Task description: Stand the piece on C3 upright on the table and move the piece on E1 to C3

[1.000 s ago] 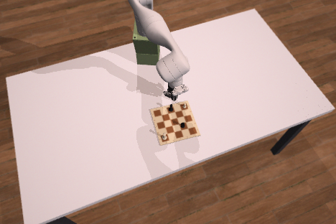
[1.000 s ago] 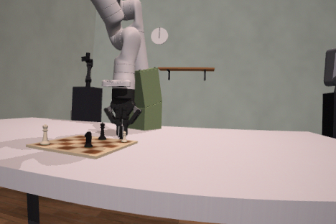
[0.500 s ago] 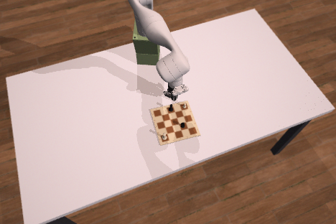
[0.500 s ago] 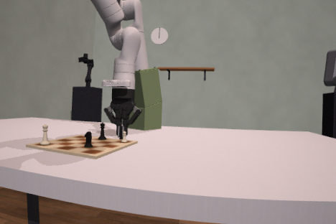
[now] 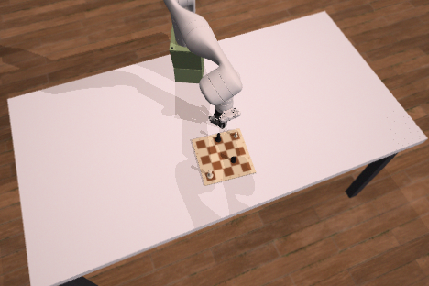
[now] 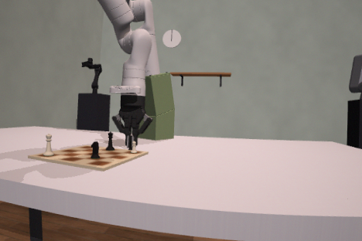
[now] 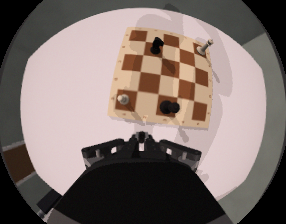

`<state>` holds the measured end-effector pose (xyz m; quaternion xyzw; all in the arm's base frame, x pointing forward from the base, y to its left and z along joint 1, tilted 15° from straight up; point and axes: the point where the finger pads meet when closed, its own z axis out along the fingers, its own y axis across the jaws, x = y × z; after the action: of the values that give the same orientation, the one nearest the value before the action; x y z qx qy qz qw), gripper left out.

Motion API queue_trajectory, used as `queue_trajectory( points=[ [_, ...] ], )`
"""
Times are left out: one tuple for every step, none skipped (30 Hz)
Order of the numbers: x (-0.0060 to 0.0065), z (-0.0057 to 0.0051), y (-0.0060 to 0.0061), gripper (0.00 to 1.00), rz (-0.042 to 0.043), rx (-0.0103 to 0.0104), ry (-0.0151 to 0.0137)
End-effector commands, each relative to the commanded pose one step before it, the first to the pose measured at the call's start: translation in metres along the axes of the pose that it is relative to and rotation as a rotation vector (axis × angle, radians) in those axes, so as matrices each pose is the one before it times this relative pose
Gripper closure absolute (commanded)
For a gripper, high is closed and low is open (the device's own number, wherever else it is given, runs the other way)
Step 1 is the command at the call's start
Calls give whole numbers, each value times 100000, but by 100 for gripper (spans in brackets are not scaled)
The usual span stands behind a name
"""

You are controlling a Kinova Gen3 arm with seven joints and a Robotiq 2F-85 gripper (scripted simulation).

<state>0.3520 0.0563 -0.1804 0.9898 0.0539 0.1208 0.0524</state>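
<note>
The small chessboard lies on the white table. My gripper points straight down just beyond the board's far edge, its tips almost at the table top. It is shut on a thin dark chess piece that stands upright between the fingers and is mostly hidden by them. On the board stand a black piece in the far row, a white piece at the far corner, a black piece right of centre, and a white piece at the near corner. The centre square holds no piece.
The green arm pedestal stands on the table behind the gripper. The arm's elbow hangs over the area behind the board. The board also shows in the wrist view, ahead of the fingers.
</note>
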Motion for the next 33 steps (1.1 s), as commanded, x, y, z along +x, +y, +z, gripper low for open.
queue_trajectory(
  points=[
    [36, -32, -10, 87, -14, 22, 71],
    [0, 0, 0, 87, 0, 0, 0],
    [0, 0, 0, 87, 0, 0, 0],
    [0, 0, 0, 87, 0, 0, 0],
    [0, 0, 0, 87, 0, 0, 0],
    [0, 0, 0, 80, 0, 0, 0],
    [0, 0, 0, 80, 0, 0, 0],
    [0, 0, 0, 80, 0, 0, 0],
    [0, 0, 0, 73, 0, 0, 0],
    [0, 0, 0, 73, 0, 0, 0],
    [0, 0, 0, 73, 0, 0, 0],
    [0, 0, 0, 66, 0, 0, 0],
    [0, 0, 0, 66, 0, 0, 0],
    [0, 0, 0, 66, 0, 0, 0],
    [0, 0, 0, 66, 0, 0, 0],
    [0, 0, 0, 66, 0, 0, 0],
    [0, 0, 0, 66, 0, 0, 0],
    [0, 0, 0, 66, 0, 0, 0],
    [0, 0, 0, 66, 0, 0, 0],
    [0, 0, 0, 66, 0, 0, 0],
    [0, 0, 0, 66, 0, 0, 0],
    [0, 0, 0, 66, 0, 0, 0],
    [0, -4, 0, 66, 0, 0, 0],
    [0, -23, 0, 66, 0, 0, 0],
    [0, -60, 0, 66, 0, 0, 0],
    [0, -108, 0, 66, 0, 0, 0],
    [0, -164, 0, 66, 0, 0, 0],
    [0, -226, 0, 66, 0, 0, 0],
    [0, -288, 0, 66, 0, 0, 0],
    [0, -348, 0, 66, 0, 0, 0],
    [0, -405, 0, 66, 0, 0, 0],
    [0, -455, 0, 66, 0, 0, 0],
    [0, -496, 0, 66, 0, 0, 0]
  ],
)
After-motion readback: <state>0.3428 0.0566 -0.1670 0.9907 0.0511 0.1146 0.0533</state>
